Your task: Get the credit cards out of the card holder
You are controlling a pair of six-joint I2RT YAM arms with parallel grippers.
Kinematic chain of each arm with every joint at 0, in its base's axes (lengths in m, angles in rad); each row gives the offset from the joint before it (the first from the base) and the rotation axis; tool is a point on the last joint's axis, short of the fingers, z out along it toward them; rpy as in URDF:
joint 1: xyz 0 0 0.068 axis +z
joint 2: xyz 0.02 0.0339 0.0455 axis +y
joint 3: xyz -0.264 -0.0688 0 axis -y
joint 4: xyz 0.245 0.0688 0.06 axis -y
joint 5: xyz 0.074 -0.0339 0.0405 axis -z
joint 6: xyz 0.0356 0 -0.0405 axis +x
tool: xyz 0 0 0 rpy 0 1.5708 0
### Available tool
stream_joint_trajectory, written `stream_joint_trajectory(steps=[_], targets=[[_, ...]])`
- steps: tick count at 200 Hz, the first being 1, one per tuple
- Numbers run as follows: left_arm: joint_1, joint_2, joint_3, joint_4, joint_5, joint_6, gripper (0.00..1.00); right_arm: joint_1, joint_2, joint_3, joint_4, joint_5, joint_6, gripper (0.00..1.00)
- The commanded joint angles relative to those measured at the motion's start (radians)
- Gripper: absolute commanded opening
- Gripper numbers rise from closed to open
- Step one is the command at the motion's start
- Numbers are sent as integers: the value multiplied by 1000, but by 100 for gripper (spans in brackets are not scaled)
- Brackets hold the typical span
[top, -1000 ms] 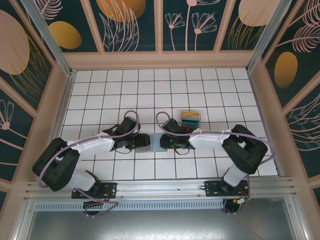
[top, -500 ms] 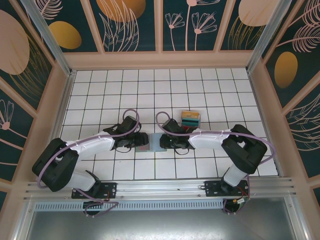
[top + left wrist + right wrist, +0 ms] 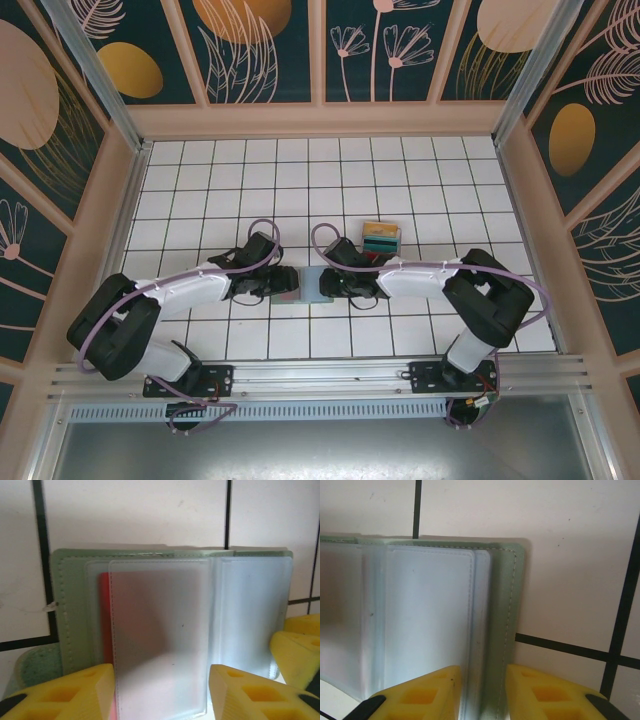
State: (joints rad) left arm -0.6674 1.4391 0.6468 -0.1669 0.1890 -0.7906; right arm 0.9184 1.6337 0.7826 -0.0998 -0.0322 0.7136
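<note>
- Card holder [image 3: 312,284], a flat grey-green two-panel wallet with stitched edges, is laid open on the white tiled floor [image 3: 250,180]. It is found near the small clear plastic tray [image 3: 399,238], on that tray's arm-base side and to its left.
- Frosted clear sleeves [image 3: 160,640] are seen over its pale blue-grey inner face. A thin red plastic card [image 3: 103,630] is glimpsed under the sleeve on the panel farther from the tray.
- Teal and yellow-gold cards [image 3: 379,240] are stacked in the tray.
- The left gripper [image 3: 162,695] is spread, its yellow fingers [image 3: 65,692] set either side of the farther panel's sleeve.
- The right gripper [image 3: 482,695] is partly open over the holder's edge nearer the tray.
</note>
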Motion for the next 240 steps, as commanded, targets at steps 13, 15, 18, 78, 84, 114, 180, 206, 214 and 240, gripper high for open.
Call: stream_joint_trajectory(steps=[13, 15, 18, 78, 84, 114, 180, 206, 214, 240], targets=[[-9, 19, -9, 49, 59, 23, 53, 19, 34, -7, -7, -18, 15, 31], [-10, 21, -8, 50, 59, 23, 53, 19, 34, -7, -8, -18, 15, 31], [-10, 25, -7, 50, 61, 24, 53, 19, 34, -6, -9, -18, 14, 31], [-26, 43, 11, 72, 97, 35, 57, 20, 36, 1, -12, -16, 11, 31], [-28, 42, 14, 82, 112, 37, 57, 21, 37, 1, -10, -17, 13, 31], [-48, 77, 59, 112, 162, 50, 58, 22, 39, 2, -8, -19, 17, 31], [-72, 89, 121, 111, 182, 70, 56, 19, 9, -16, -3, -5, 32, 31], [-72, 46, 110, 133, 202, 68, 56, 17, 13, -16, 2, -8, 36, 32], [-72, 36, 106, 138, 205, 66, 56, 15, 14, -15, 2, -9, 36, 31], [-72, 6, 103, 145, 208, 62, 56, 7, 5, -18, 7, -14, 41, 32]])
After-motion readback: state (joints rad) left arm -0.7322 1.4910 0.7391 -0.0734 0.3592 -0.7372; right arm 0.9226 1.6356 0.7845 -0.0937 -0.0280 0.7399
